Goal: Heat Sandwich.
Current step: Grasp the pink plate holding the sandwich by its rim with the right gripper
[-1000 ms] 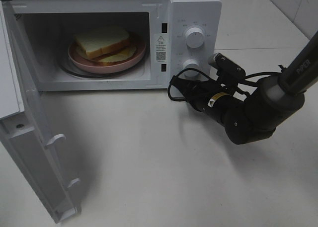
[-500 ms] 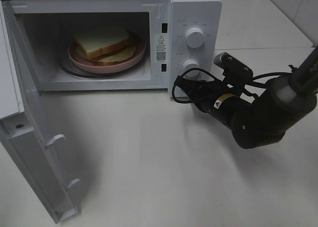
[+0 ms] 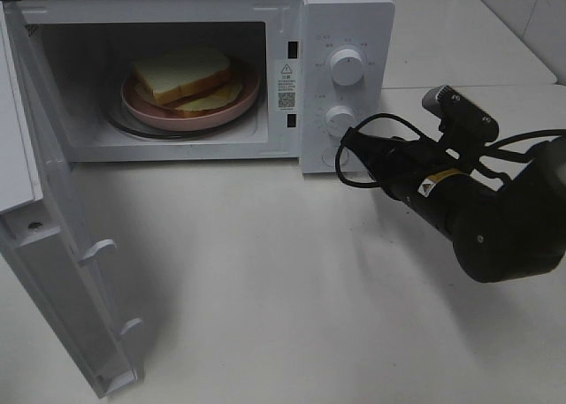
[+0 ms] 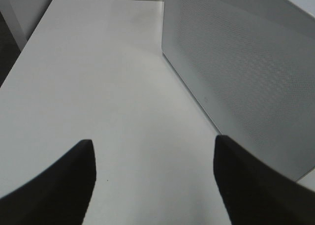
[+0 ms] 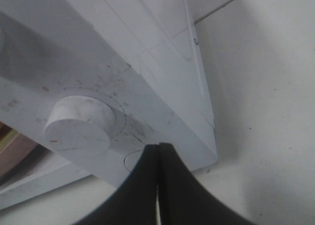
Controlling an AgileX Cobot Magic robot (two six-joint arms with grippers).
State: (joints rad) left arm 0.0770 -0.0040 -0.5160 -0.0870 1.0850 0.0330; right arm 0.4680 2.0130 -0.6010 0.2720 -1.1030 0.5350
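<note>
The sandwich (image 3: 181, 72) lies on a round pink plate (image 3: 146, 113) inside the open microwave (image 3: 345, 15). My right gripper (image 3: 340, 154) is shut and empty, its tip at the bottom of the control panel, just under the lower knob (image 3: 340, 118). In the right wrist view the shut gripper (image 5: 158, 150) points at a small round button (image 5: 132, 161) below that knob (image 5: 81, 124). My left gripper (image 4: 153, 146) is open over bare table beside the microwave's perforated side wall (image 4: 246, 62); it does not show in the exterior view.
The microwave door (image 3: 62, 271) hangs wide open at the front left. An upper knob (image 3: 347, 65) sits above the lower one. A white table (image 3: 265, 289) spreads out in front. The right arm's dark body (image 3: 495, 227) fills the right side.
The right arm has slid to the right, carrying its shut tip from the panel's left edge to under the lower knob. Sandwich, plate and door have not moved.
</note>
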